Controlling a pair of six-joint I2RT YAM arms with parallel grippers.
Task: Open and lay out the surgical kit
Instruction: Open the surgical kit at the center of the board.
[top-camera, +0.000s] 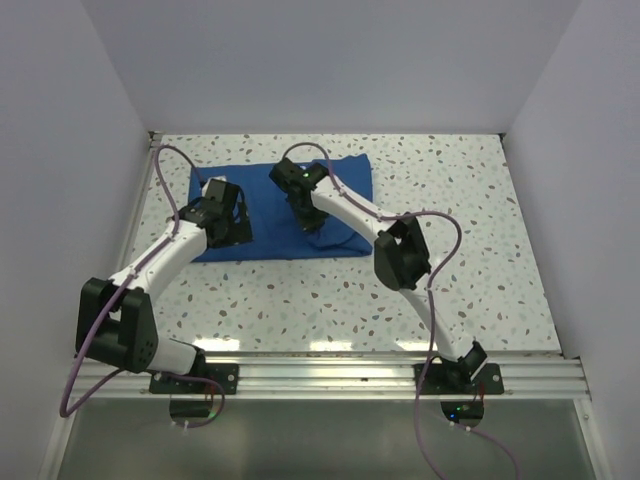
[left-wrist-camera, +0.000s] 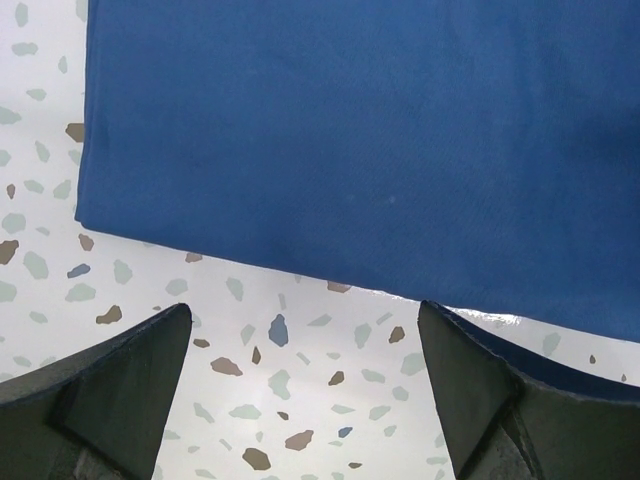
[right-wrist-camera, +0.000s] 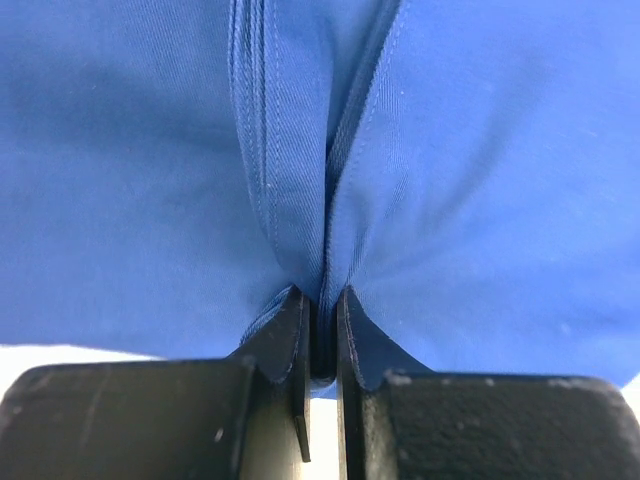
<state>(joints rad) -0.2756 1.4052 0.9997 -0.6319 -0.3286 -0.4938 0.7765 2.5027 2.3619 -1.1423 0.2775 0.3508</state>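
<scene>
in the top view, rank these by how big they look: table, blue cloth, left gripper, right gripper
1. table
2. blue cloth
3. left gripper and right gripper: they look about the same size, and both sit over the cloth at unclear heights, so I won't rank them.

- The table (top-camera: 480, 260) has a white top flecked with small grey, brown and bluish chips.
- A blue cloth wrap (top-camera: 262, 205) lies directly on it, toward the far side and left of centre. It is folded into a rough rectangle, with bare tabletop showing all around it.
- A metal rail (top-camera: 330, 372) runs along the table's near edge.
</scene>
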